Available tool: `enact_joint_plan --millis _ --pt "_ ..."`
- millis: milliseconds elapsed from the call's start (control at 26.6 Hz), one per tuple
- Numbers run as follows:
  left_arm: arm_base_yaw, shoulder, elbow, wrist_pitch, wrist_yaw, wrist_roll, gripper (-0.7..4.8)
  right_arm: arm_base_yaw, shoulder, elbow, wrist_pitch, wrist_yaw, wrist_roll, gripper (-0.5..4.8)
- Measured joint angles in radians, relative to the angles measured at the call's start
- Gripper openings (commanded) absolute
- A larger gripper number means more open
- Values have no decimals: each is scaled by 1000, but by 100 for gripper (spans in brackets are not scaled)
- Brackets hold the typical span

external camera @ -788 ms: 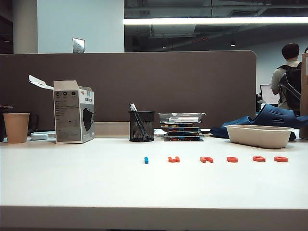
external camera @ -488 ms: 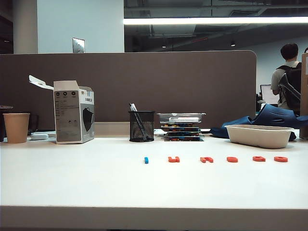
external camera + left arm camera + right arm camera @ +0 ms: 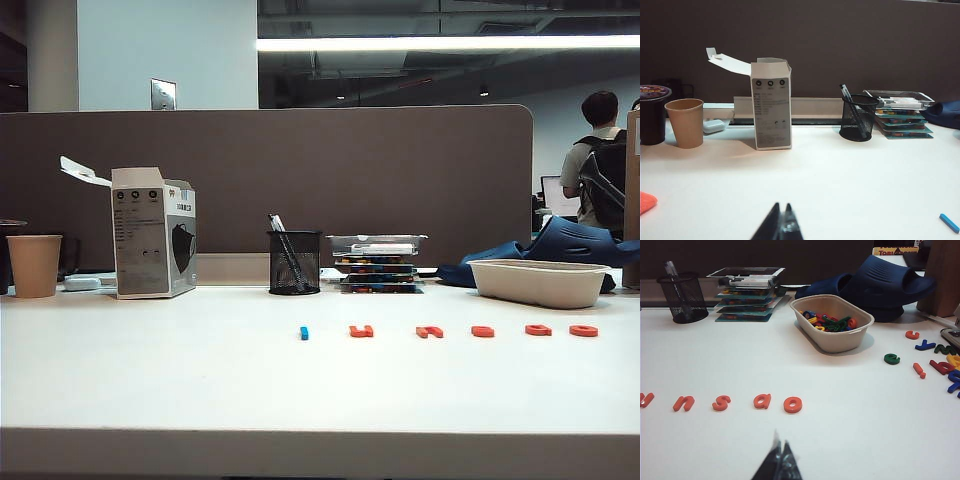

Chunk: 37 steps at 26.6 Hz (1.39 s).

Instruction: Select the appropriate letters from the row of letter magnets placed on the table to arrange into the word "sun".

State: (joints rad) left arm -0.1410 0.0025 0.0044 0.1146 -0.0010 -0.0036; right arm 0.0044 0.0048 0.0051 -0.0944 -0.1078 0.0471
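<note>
Six small magnets form the row of letter magnets [image 3: 440,331] across the middle right of the exterior view, lying flat on the white surface [image 3: 160,380] — one blue piece [image 3: 304,332] at the row's left end, five orange-red ones to its right.

The right wrist view reads the orange-red pieces: a partly cropped one at the frame's left edge [image 3: 646,399], then n [image 3: 683,403], s [image 3: 721,402], a [image 3: 762,400] and o [image 3: 792,404], all apart from one another and untouched.

Behind the row, exterior view: a paper cup [image 3: 34,265] at far left, an opened white carton [image 3: 152,245], a black mesh pen holder [image 3: 294,262], a stack of flat trays [image 3: 378,263], and a beige oval tub [image 3: 538,281] at right. The right wrist view shows that tub [image 3: 832,322] holding mixed coloured letters, with more loose letters [image 3: 935,357] at the right edge.

Left gripper [image 3: 780,227] — low at the bottom centre of its wrist view, jaws pressed together, holding nothing. Right gripper [image 3: 779,462] — likewise at bottom centre, jaws clenched and empty, near the o but clear of it.
</note>
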Motion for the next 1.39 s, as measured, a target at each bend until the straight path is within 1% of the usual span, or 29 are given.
enact_joint_plan --millis 75,188,225,263,338,413,450,563,638,713,826,901,938,976,1014,1089,1164,1201,1389 --pt "0 2 22 -12 16 -16 -5 0 0 0 0 0 0 0" --pt "0 2 133 -48 68 -60 -5 0 0 0 0 0 0 0" --pt "0 1 232 -134 88 -75 -5 0 0 0 0 0 0 0" --pt "0 7 338 -260 111 -78 -5 0 0 0 0 0 0 0" --pt "0 40 475 -439 143 -78 -5 0 0 0 0 0 0 0" --pt "0 92 609 -582 166 -76 -5 0 0 0 0 0 0 0" --pt "0 116 660 -624 172 -76 -5 0 0 0 0 0 0 0" --pt "0 246 875 -836 190 -60 -5 0 0 0 0 0 0 0" --pt "0 335 1007 -936 208 -46 -5 0 0 0 0 0 0 0" --pt "0 421 1140 -1067 230 -38 -5 0 0 0 0 0 0 0" --pt "0 546 1310 -1196 278 -37 -5 0 0 0 0 0 0 0" --pt "-1 611 1391 -1268 318 -55 -5 0 0 0 0 0 0 0" --pt "-9 633 1421 -1305 330 -83 -5 0 0 0 0 0 0 0" --pt "-31 652 1444 -1324 341 -122 -5 0 0 0 0 0 0 0" --pt "-83 684 1482 -1331 368 -187 -5 -1 0 0 0 0 0 0" --pt "-162 722 1515 -1328 375 -272 -5 -1 0 0 0 1 0 0" --pt "-200 754 1529 -1327 355 -340 -5 -1 0 0 0 1 0 0" --pt "-227 789 1529 -1318 333 -386 -5 -1 0 0 0 1 0 0" --pt "-323 873 1529 -1248 316 -510 -5 -1 0 0 0 3 0 0"
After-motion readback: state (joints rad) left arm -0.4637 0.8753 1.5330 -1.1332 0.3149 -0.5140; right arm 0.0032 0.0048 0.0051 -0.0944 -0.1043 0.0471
